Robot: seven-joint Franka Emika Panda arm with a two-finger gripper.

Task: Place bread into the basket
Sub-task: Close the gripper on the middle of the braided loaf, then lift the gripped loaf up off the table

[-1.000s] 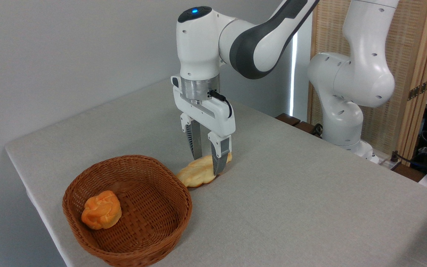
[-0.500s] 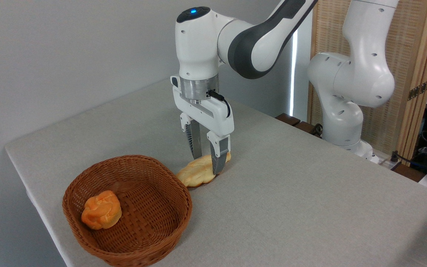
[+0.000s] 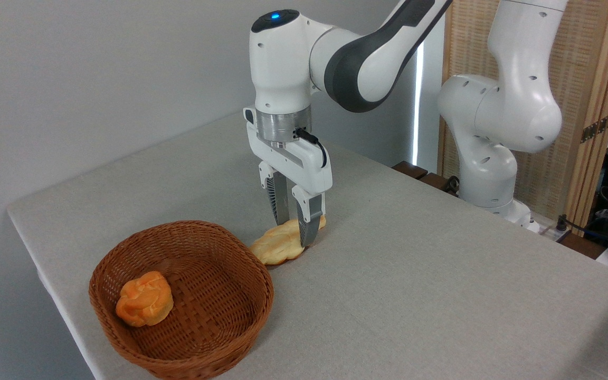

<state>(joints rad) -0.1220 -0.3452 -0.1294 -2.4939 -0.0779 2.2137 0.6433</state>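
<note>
- The bread [image 3: 276, 246] is lying flat on the desk [image 3: 415, 285], just beyond the basket's far-right rim; its near tapered end is sitting very close to the wicker, though whether the two are touching cannot be told.
- The gripper [image 3: 293, 228] is pointing straight down over the far half of the loaf, with the jaws standing on either side of it — one finger behind the bread, the other crossing in front of it and hiding part of the crust.
- The jaws are standing mostly open, closing in around the loaf; whether they are actually squeezing it or only flanking it cannot be told from this angle.
- The fingertips are reaching down to about the level of the desk beside the bread, and the loaf is not looking lifted.
- The basket [image 3: 214, 345] is sitting near the front-left corner of the desk, its mouth facing up.
- Inside the basket, a small orange bun [image 3: 144, 305] is resting on the woven floor toward the left side — well apart from the bread outside.
- The white arm [image 3: 367, 58] is rising from the gripper and bending off to the right of the basket, with a blue light glowing on top of the joint above the wrist.
- The arm's base is standing past the desk's far-right edge, in front of a pale woven screen [image 3: 583, 105].
</note>
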